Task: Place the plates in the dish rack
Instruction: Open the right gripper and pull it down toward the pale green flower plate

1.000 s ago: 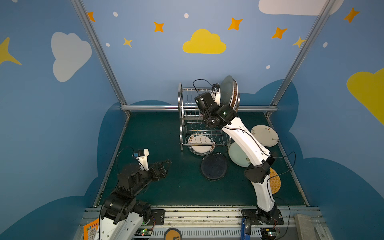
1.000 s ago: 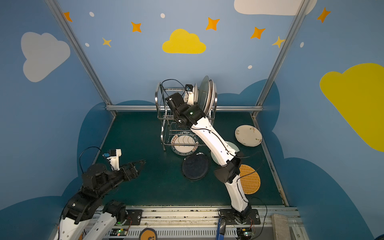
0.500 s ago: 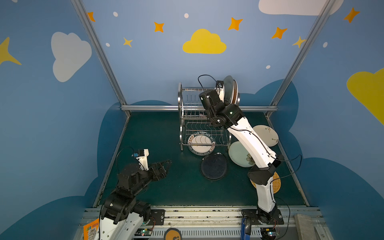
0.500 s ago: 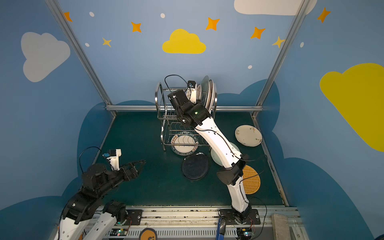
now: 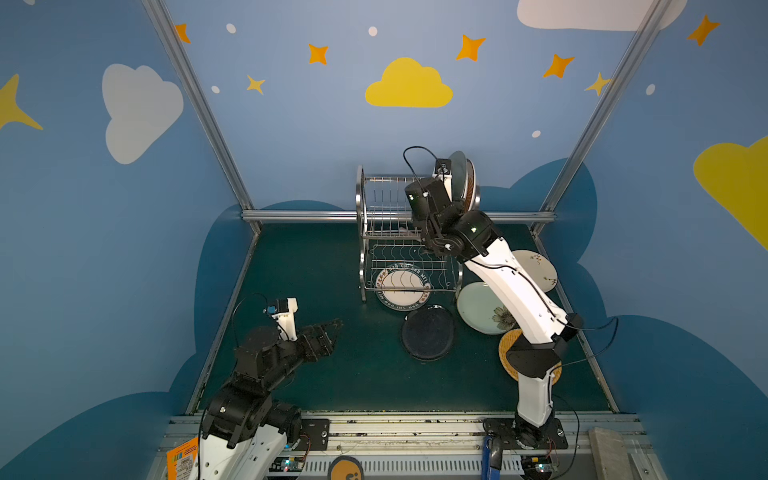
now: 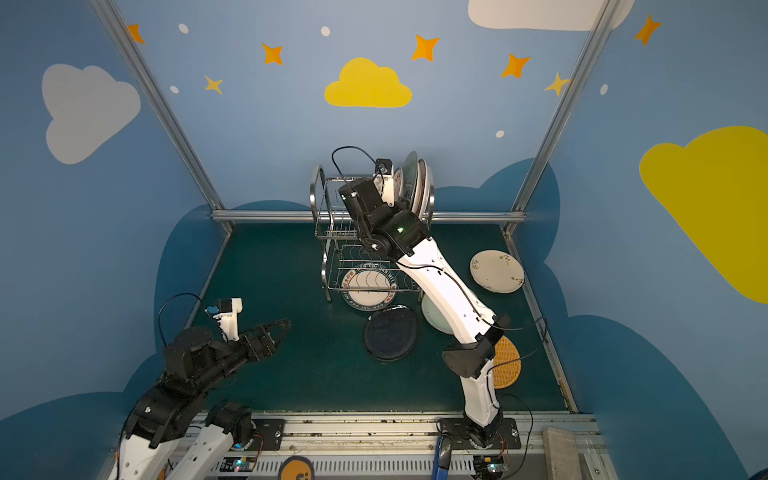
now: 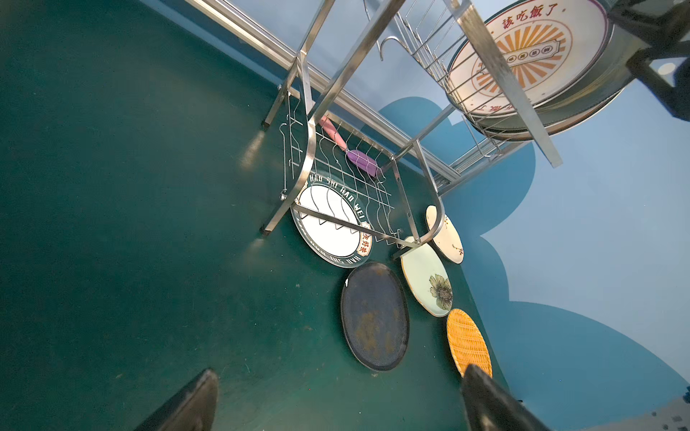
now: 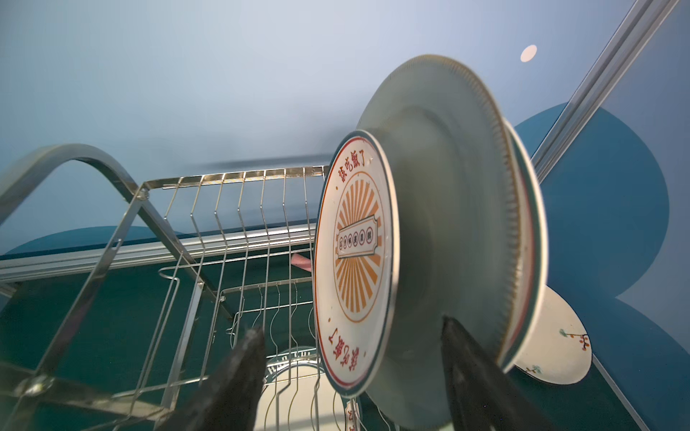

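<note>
The steel dish rack (image 5: 376, 232) (image 6: 328, 232) stands at the back of the mat. Several plates stand on edge at the right end of its upper tier, the sunburst plate (image 8: 354, 253) nearest my wrist and a grey-green plate (image 8: 448, 209) behind it. My right gripper (image 8: 351, 369) is open, its fingers well apart on either side of the sunburst plate's rim. On the mat lie a lettered-rim plate (image 5: 401, 286) under the rack, a navy plate (image 5: 427, 334), a pale green plate (image 5: 478, 307), a woven tan plate (image 5: 508, 349) and a cream floral plate (image 5: 538, 268). My left gripper (image 5: 328, 330) (image 7: 339, 401) hovers open and empty at the front left.
A pink and purple object (image 7: 351, 153) lies behind the rack's lower tier. A metal rail (image 5: 299, 215) runs along the mat's back edge, with slanted frame posts (image 5: 199, 108) at the corners. The right arm (image 5: 515, 286) stretches over the pale green plate.
The right gripper's jaws have spread apart and let go of the sunburst plate in the upper tier. Its wrist shifted slightly right. The left arm has not moved.
</note>
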Controlling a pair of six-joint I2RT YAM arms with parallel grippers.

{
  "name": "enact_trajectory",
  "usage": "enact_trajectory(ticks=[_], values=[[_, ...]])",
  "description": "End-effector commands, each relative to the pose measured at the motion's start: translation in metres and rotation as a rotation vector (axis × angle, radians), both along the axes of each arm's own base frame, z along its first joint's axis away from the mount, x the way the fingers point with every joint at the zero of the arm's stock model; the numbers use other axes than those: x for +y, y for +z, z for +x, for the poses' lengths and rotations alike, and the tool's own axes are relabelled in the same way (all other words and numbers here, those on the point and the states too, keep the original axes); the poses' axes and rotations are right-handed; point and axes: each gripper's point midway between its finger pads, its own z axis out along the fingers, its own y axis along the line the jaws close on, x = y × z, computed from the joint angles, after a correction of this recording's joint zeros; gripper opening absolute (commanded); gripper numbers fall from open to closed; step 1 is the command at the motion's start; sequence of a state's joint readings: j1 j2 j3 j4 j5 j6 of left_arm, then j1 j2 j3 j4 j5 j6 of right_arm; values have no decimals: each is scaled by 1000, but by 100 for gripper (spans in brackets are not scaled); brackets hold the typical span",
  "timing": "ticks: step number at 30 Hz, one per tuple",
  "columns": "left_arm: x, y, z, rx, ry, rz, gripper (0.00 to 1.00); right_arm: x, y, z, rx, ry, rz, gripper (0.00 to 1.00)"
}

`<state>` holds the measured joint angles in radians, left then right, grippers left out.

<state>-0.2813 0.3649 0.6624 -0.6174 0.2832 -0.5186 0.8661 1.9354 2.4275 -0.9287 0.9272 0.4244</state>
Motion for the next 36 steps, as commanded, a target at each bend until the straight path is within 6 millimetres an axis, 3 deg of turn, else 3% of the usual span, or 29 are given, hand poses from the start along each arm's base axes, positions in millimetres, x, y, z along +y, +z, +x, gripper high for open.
enact_trajectory(ticks=[1,11,19,24,27,31,36], values=[[-1,3,2,-16,-7,5,100,-9,35,-20,-70,44,61,78],[0,4,1,-21,-7,2,100,-31,43,-62,-89,186,70,88],[-3,4,0,-17,-21,-7,100,-54,8,-108,-27,362,101,91],[-12,7,-4,-14,-66,-32,100,-52,-40,-156,78,618,149,91],[-20,8,-8,-11,-107,-57,100,-70,-81,-174,159,621,172,91],[-33,10,-15,-14,-180,-74,100,-89,-153,-190,319,575,196,91],[-48,9,-22,0,-265,-85,100,-95,-239,-203,531,549,322,90]])
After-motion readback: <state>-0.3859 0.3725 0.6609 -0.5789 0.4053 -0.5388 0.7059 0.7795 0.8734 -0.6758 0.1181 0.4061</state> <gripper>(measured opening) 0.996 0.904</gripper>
